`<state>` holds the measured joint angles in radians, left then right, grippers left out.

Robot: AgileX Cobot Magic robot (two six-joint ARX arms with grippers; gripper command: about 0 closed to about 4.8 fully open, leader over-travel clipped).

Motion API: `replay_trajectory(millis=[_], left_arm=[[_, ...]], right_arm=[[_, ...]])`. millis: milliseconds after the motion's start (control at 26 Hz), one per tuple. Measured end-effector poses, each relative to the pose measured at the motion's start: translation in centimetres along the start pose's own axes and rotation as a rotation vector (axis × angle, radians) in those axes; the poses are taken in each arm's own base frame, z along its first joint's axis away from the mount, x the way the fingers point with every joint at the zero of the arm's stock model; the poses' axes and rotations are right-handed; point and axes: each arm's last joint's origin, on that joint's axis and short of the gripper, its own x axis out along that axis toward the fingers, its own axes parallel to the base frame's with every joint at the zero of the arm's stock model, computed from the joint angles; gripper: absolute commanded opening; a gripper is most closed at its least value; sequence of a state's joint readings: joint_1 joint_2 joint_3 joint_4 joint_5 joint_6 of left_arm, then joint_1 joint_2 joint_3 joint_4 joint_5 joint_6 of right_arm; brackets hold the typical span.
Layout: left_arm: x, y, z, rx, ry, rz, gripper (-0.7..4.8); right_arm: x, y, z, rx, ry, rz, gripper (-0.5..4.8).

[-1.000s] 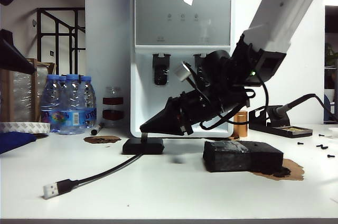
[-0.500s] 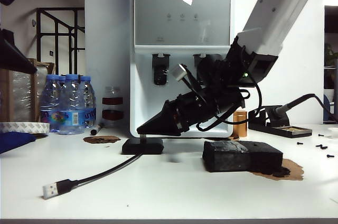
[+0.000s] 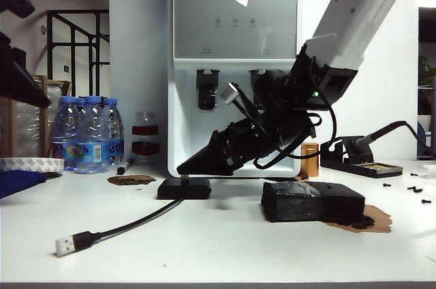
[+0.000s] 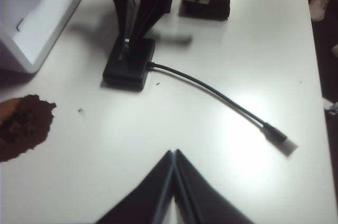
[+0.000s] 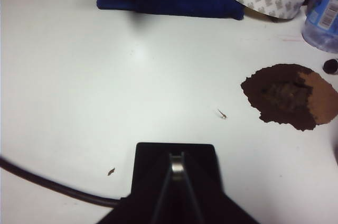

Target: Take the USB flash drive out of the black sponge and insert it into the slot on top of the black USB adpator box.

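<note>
White bench (image 3: 218,255), matte-black USB adpator box (image 3: 184,188), black sponge (image 3: 313,202) with glossy tape, silvery USB flash drive (image 5: 177,165) between the black right gripper (image 5: 177,174) fingertips; brown stains (image 5: 289,96).

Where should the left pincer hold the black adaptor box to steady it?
Probably pinch the black USB adaptor box across its low side walls, coming from the front, cable side: the right pincer, shut on the USB flash drive, covers its top. The left pincer, shut, hovers over the table.
</note>
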<state>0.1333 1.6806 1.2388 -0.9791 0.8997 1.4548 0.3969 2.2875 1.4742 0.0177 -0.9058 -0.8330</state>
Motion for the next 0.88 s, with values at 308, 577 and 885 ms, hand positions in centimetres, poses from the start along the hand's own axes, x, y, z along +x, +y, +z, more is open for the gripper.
replay_trajectory(millis=[308,577,885], left_arm=[[0.0,-0.6,-0.1,-0.083,0.008,-0.044,-0.04],[0.0,-1.1,-0.1,-0.123,0.012,-0.076,-0.04],[0.0,-1.1,-0.1,-0.128,0.012,-0.08,-0.04]], right_arm=[[-0.2,0.0,0.0,0.016,0.018,-0.002,-0.04],[-0.6,0.0,0.1,0.03,0.034,-0.009,-0.04],[-0.7,0.0,0.1,0.041,0.044,-0.008,-0.04]])
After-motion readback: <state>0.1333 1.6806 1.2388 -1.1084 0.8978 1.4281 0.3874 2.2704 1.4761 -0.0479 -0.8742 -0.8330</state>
